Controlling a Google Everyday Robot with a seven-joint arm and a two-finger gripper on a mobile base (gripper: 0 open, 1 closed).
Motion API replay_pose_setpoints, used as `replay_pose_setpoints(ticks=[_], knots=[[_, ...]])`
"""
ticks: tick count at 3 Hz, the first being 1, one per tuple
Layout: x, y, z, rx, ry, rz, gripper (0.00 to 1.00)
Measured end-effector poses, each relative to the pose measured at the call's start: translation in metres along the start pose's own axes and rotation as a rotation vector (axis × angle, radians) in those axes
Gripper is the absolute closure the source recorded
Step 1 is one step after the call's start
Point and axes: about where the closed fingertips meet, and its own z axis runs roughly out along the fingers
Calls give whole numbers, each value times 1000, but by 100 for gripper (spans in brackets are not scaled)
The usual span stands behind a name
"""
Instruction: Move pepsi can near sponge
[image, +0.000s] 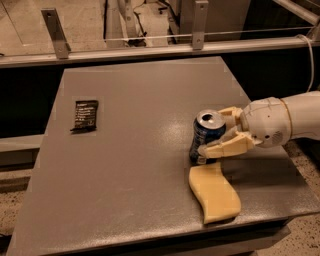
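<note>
The pepsi can, dark blue with a silver top, stands upright on the grey table right of centre. My gripper reaches in from the right and is opening around the can, one cream finger behind it and one in front. The pale yellow sponge lies flat just in front of the can, its near end almost touching the can's base and the front finger.
A flat black snack packet lies at the table's left. A metal rail with posts runs behind the table. The table's front edge is just below the sponge, its right edge under my arm.
</note>
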Motion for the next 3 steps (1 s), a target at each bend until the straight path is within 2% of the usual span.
replay_pose_setpoints(ticks=[1, 2, 3], knots=[[2, 0, 1, 6, -6, -8, 13], [4, 0, -1, 13, -7, -14, 0], [5, -1, -2, 19, -6, -15, 0]])
